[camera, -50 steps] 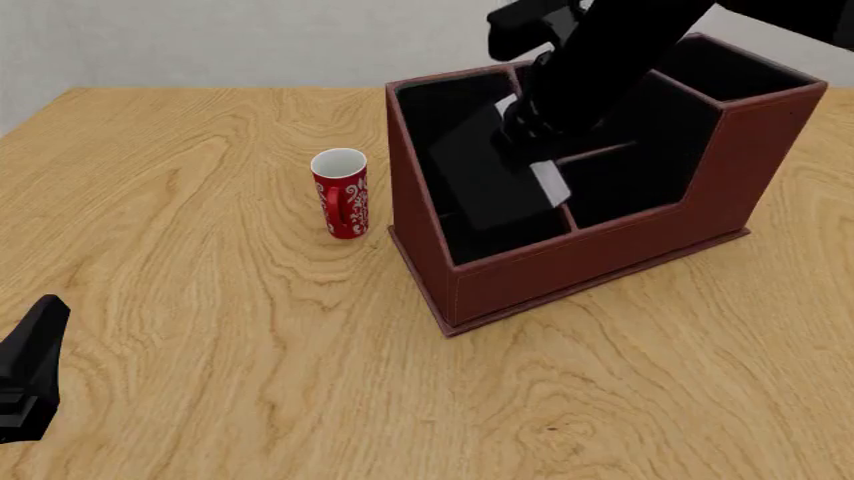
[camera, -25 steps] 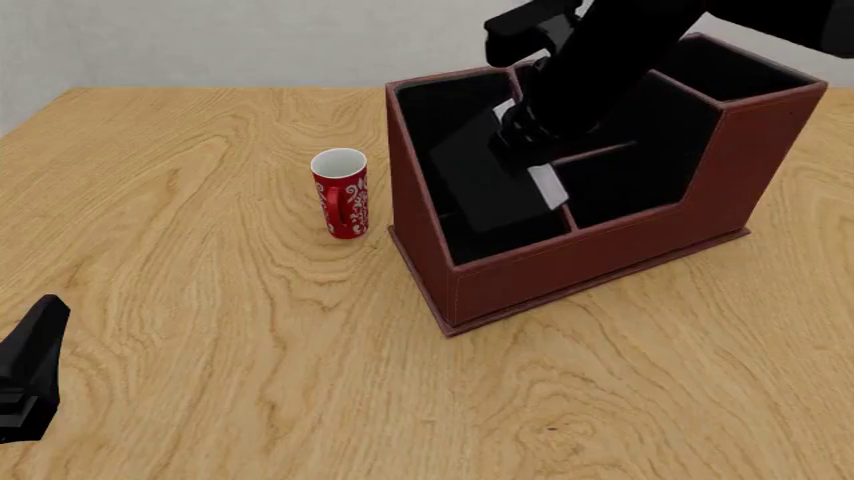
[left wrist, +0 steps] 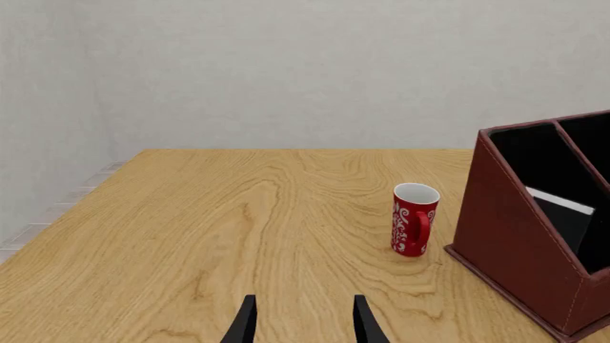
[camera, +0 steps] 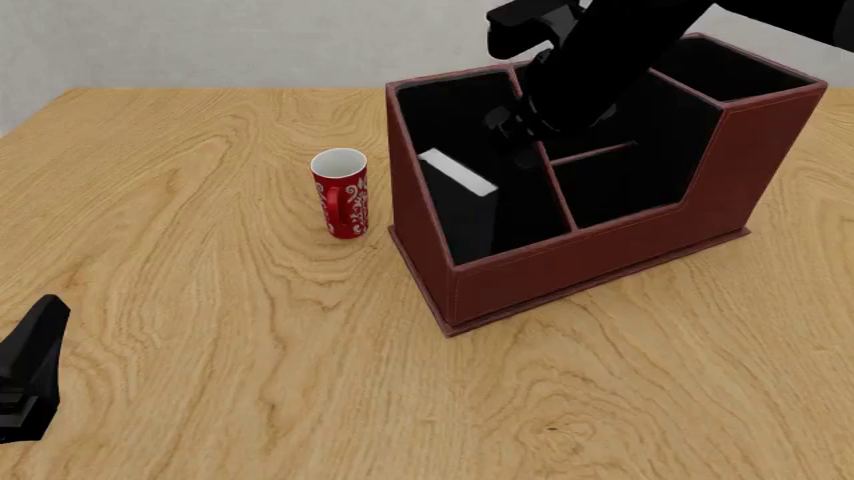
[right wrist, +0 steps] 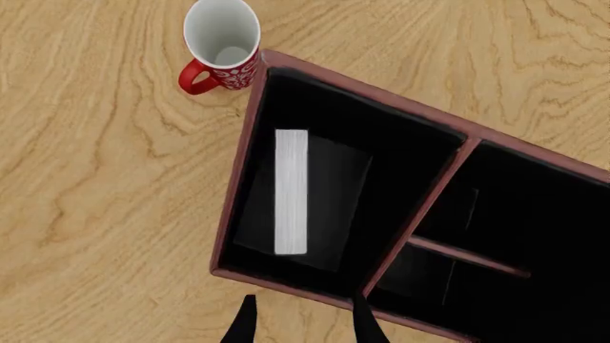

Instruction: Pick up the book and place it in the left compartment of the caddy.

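The book [right wrist: 305, 196] is seen inside the left compartment [right wrist: 381, 143] of the caddy [camera: 601, 265]. It leans there with its white page edge turned up, near the outer wall on the cup's side, and it is not touched by any gripper. In the front view only the pale page edge and a part of the dark cover can be made out, so the exact tilt is hard to judge; it seems to be resting against the sloped wall.

The right gripper [right wrist: 300, 321] is held above the caddy, over the front rim near the divider. Its two fingers are parted and nothing is held between them. The left gripper [left wrist: 300, 325] is kept low at the near side of the table [camera: 200, 330], well apart from the caddy, its fingers also spread with nothing between them.

The book is judged to be thin, stiff and light, with smooth covers that may slip under a weak pinch. It is not thought to be fragile. If it must be taken again, it is best pinched across its thickness at the upper page edge, near the middle of its length, so that it does not swing. The red cup [camera: 340, 192] stands just beside the caddy's left wall and is not part of the work.
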{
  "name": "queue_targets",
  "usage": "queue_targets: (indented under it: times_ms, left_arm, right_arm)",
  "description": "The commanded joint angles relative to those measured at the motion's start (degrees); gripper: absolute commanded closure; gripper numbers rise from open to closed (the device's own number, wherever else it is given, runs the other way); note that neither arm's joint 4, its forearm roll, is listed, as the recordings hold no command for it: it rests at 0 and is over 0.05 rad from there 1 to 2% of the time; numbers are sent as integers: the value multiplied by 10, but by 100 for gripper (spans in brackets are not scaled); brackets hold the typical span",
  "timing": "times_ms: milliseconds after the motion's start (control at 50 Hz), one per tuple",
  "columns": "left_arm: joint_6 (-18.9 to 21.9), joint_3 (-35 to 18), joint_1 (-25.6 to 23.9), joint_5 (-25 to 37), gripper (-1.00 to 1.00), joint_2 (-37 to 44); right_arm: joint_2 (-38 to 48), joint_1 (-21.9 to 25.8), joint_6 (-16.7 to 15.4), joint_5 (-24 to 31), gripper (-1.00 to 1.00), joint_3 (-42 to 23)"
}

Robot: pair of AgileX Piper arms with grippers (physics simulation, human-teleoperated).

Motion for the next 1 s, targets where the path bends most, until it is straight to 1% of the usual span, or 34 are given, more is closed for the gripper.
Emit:
queue_targets:
  times_ms: [20,120,300,320,340,360,380,420,460,480,560,600,620,640,660,680,700,760,780,820,860,920,940,980,1000]
  left_arm:
    - [0,0,0,0,-100,0]
    - [0,0,0,0,-100,0]
    - [0,0,0,0,-100,0]
    - [0,0,0,0,-100,0]
    - [0,0,0,0,-100,0]
    - [0,0,0,0,-100,0]
    - [0,0,0,0,-100,0]
    - [0,0,0,0,-100,0]
    - [0,0,0,0,-100,0]
    - [0,0,0,0,-100,0]
    - [0,0,0,0,-100,0]
    - [0,0,0,0,-100,0]
    - [0,0,0,0,-100,0]
    - [0,0,0,0,-100,0]
    - [0,0,0,0,-100,0]
    - [0,0,0,0,-100,0]
    - [0,0,0,0,-100,0]
    - [0,0,0,0,-100,0]
    - [0,0,0,0,-100,0]
    - [0,0,0,0,-100,0]
    - [0,0,0,0,-100,0]
    - [0,0,0,0,-100,0]
    - [0,0,0,0,-100,0]
    - [0,0,0,0,-100,0]
    - [0,0,0,0,-100,0]
  right_arm:
    - [-2,-1,-3,0,-100,2]
    - [-3,0,-4,1,-100,3]
    - [-8,-4,-9,20,-100,-23]
    - [-11,-1,-7,27,-100,-31]
    - [-13,-7,-13,36,-100,-45]
    - [-13,-7,-13,36,-100,-45]
    - [-19,-6,-11,46,-100,-61]
    - [-25,-8,-16,51,-100,-67]
    - [-36,-3,-6,57,-100,-79]
    - [-43,-8,-12,58,-100,-81]
    - [-76,5,7,55,-100,-79]
    - [-96,9,6,47,-100,-58]
    - [-105,14,16,42,-100,-52]
    - [-116,14,17,35,-100,-37]
    - [-117,14,17,35,-100,-36]
    - [-124,9,12,28,-100,-25]
    - [-138,20,28,21,-100,-13]
    - [-160,16,28,8,-100,6]
    - [-172,19,32,1,-100,16]
    - [-191,9,23,-14,-100,29]
    - [-212,15,38,-28,-100,46]
    - [-229,11,36,-40,-100,59]
    - [-240,10,33,-47,-100,73]
    - [-256,9,40,-61,-100,86]
    - [-265,9,36,-67,-100,104]
